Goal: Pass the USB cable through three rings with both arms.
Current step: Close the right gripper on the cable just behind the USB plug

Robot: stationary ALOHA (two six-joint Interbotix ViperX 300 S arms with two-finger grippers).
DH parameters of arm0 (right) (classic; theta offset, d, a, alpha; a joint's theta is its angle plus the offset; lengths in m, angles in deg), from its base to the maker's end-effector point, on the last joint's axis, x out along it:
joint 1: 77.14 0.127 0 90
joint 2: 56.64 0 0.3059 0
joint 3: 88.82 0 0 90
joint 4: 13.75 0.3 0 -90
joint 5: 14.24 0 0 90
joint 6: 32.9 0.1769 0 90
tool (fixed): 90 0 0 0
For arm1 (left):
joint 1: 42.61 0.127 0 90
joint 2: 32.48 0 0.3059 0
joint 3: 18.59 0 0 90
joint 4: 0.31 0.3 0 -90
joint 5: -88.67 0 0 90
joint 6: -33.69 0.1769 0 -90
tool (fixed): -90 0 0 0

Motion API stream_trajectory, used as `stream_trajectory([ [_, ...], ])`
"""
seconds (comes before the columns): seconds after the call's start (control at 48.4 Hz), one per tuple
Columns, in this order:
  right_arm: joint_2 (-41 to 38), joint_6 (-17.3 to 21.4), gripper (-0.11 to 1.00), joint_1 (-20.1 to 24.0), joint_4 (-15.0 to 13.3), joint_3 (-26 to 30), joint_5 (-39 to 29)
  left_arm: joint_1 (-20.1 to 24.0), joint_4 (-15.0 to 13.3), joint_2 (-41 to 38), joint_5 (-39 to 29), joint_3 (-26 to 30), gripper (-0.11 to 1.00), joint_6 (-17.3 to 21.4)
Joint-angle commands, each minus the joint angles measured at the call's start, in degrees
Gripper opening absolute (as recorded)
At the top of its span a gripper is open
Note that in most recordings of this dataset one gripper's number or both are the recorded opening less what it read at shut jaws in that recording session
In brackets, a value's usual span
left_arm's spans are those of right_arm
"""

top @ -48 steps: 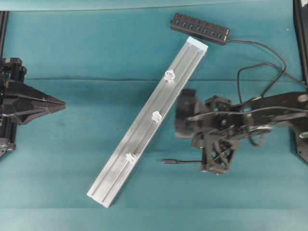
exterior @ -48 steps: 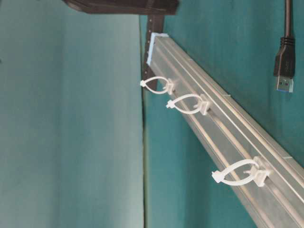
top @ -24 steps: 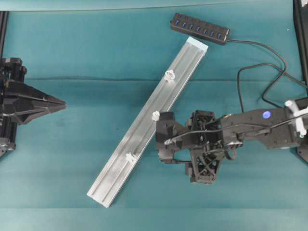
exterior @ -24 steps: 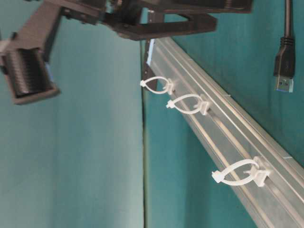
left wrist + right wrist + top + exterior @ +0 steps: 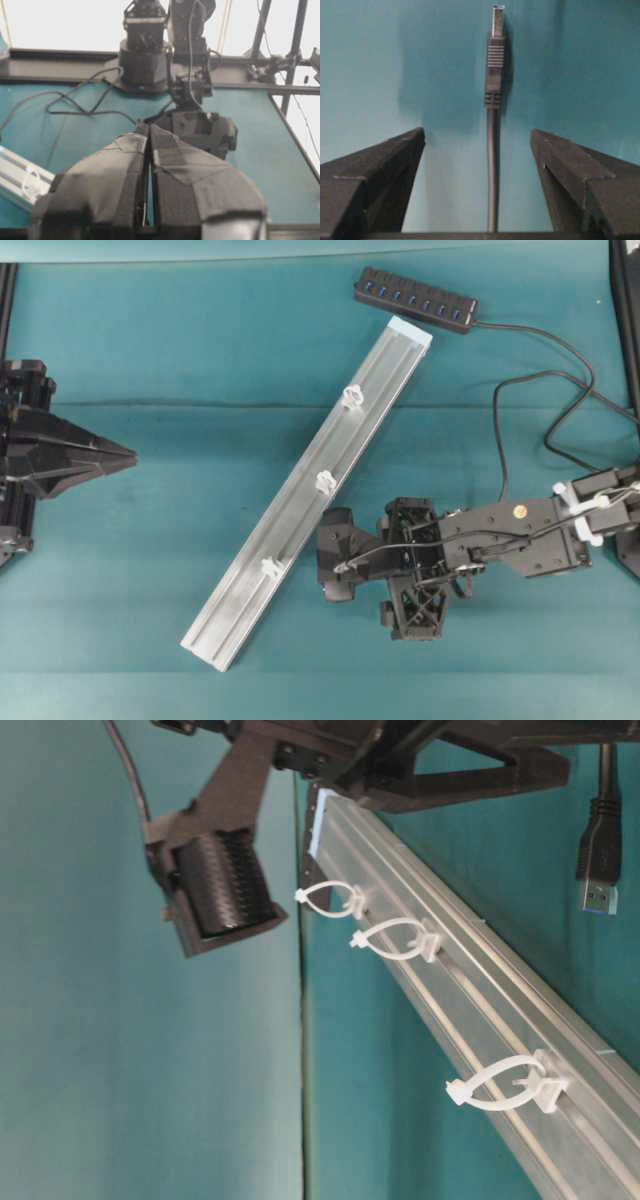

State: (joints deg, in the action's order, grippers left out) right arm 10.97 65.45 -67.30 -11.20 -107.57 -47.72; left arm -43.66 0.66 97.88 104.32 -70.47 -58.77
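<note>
The USB cable lies on the teal table, its plug pointing to twelve o'clock in my right wrist view, straight up the gap between my right fingers. Those fingers stand wide apart, one on each side of the cord, and they do not touch it. From overhead, my right gripper sits at about four o'clock from the middle of the rail, just beside its lower half. The cord's far end loops back at two o'clock to the black hub near the rail's top end.

The three rings stand spaced along the silvery rail, which runs from seven to one o'clock.

My left gripper rests at nine o'clock, well apart from the rail, fingers pressed together on nothing.
</note>
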Motion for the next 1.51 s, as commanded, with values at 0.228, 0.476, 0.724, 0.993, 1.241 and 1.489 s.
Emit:
stream_trajectory([
  [0.228, -1.4, -0.2, 0.85, -1.1, -0.1, -0.1, 1.5, 0.1, 0.1, -0.3, 0.3, 1.0, 0.00, -0.1],
  [0.476, -2.2, -0.2, 0.84, -1.2, -0.1, -0.5, 1.5, 0.2, 0.1, -0.3, 0.3, 1.0, 0.00, -0.1],
  [0.724, -2.2, -0.1, 0.73, -1.2, -0.1, -0.5, 1.8, 0.2, 0.1, -0.2, 0.3, 1.0, 0.00, -0.1],
  [0.993, -2.2, -0.1, 0.53, -1.2, 0.2, -0.4, 1.6, 0.2, 0.1, 0.1, 0.3, 1.0, 0.00, -0.1],
  [1.241, -2.2, -0.5, 0.43, 0.3, 0.4, -0.6, 1.3, 0.6, 0.1, 0.2, 0.3, 1.1, 0.00, -0.1],
  [1.489, -2.5, -0.5, 0.30, 0.6, 0.4, -0.2, 1.3, 1.1, 0.1, 0.4, 0.3, 1.1, 0.00, -0.1],
])
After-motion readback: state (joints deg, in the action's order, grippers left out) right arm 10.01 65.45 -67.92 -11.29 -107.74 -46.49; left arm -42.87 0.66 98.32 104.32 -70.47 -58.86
